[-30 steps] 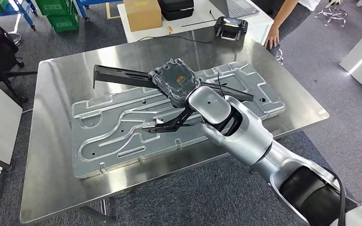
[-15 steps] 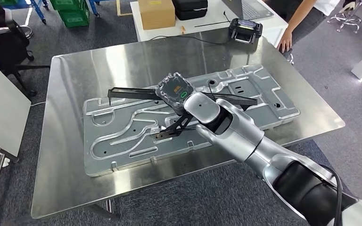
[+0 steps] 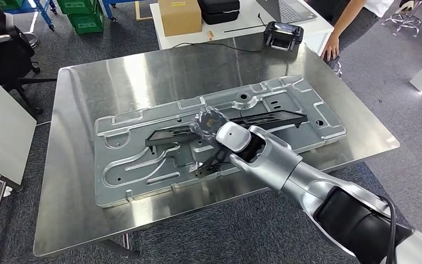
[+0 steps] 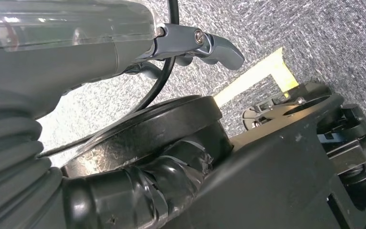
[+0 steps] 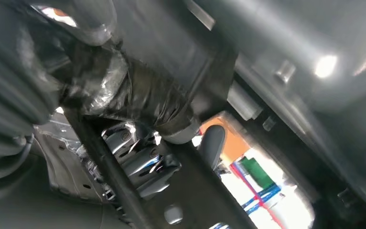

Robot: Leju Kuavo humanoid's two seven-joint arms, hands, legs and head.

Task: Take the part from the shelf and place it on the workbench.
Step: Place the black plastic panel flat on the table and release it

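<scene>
**Part held low over the plate on the workbench**

The steel workbench (image 3: 88, 165) carries a large ribbed metal plate (image 3: 137, 159). Over the plate lies the black part (image 3: 269, 117), a long bar with cutouts. My right hand (image 3: 211, 124) grips it at mid-length. My left hand (image 4: 198, 43) hangs over carpet, fingers open, holding nothing.

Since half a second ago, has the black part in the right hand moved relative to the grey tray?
Yes. The black part has come down toward the grey tray, its far-left tip now nearer the tray's middle.

right hand (image 3: 209, 124) lower, black part (image 3: 264, 117) lowered onto plate (image 3: 121, 129)
</scene>
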